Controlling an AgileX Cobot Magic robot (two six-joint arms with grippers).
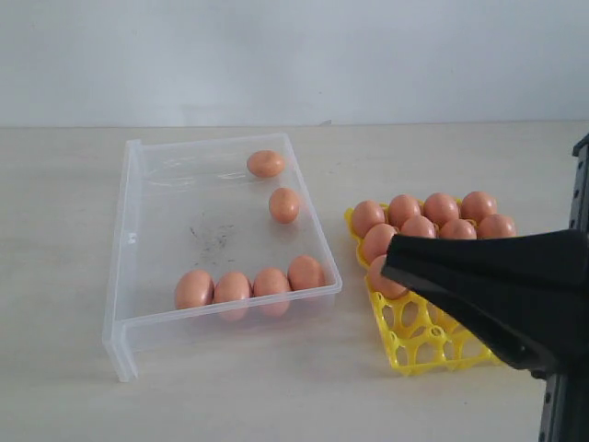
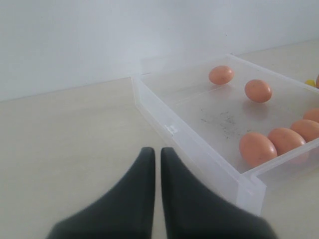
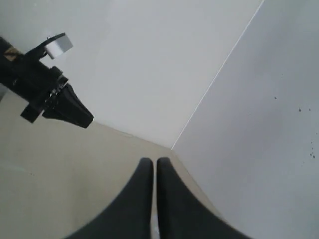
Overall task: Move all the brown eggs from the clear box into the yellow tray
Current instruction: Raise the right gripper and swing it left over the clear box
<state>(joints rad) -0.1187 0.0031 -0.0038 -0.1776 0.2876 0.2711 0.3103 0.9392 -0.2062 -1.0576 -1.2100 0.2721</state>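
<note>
Not risking a knock on the seated brown eggs (image 1: 419,227) — right gripper (image 1: 391,265) nearest the camera, high above the table, tip only appearing beside a third-row egg; any sweep toward the clear box (image 1: 124,267) at that height unlikely to clip one from its cell. Loose and round too: four eggs along the near box wall, two farther back by the right wall, liable to roll under an off-centre pinch. Pose — right arm stretched leftward, fingers pressed together, holding nothing; left gripper (image 2: 154,152) likewise closed and empty, hanging over bare table (image 2: 75,149) beside the box's outer wall. Nearest tray cells unfilled.
</note>
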